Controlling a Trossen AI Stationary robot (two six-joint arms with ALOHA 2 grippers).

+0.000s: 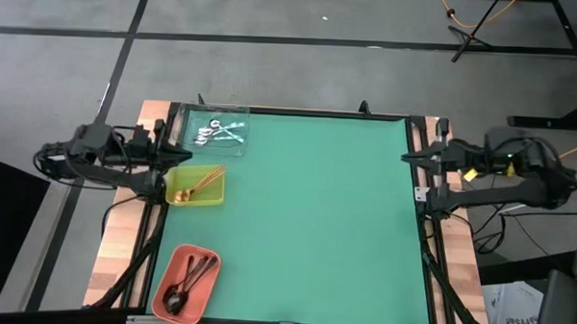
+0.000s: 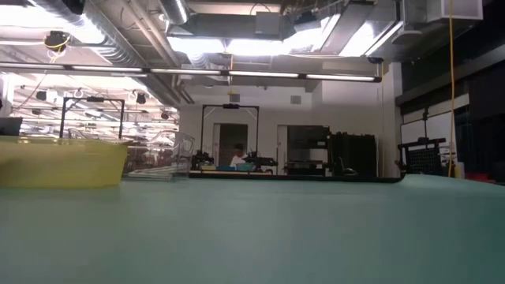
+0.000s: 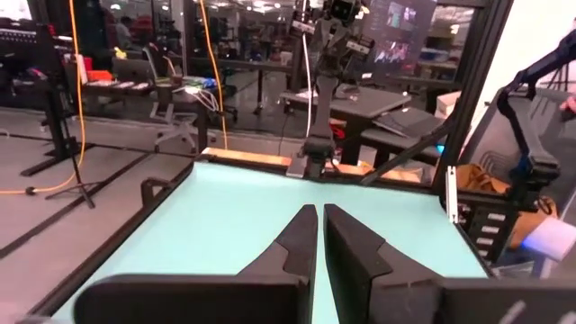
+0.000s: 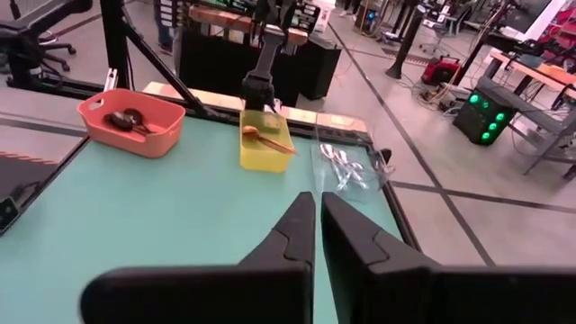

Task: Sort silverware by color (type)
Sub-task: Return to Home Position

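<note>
1. Left end effector (image 1: 180,156) sits just beside the yellow tray (image 1: 216,197), at the edge of the green tabletop (image 1: 315,221). Its two fingers (image 3: 297,238) are together and hold nothing.
2. Right end effector (image 1: 410,158) is far from the yellow tray, across the tabletop. Its fingers (image 4: 292,225) are together too and hold nothing.
3. Gold spoons (image 1: 208,180) lie inside the yellow tray.
4. Silver spoons (image 1: 220,133) lie in the clear tray (image 1: 238,116), just beside the yellow tray on one side.
5. Black spoons (image 1: 188,277) lie in the orange tray (image 1: 172,262), near the yellow tray on its other side.
</note>
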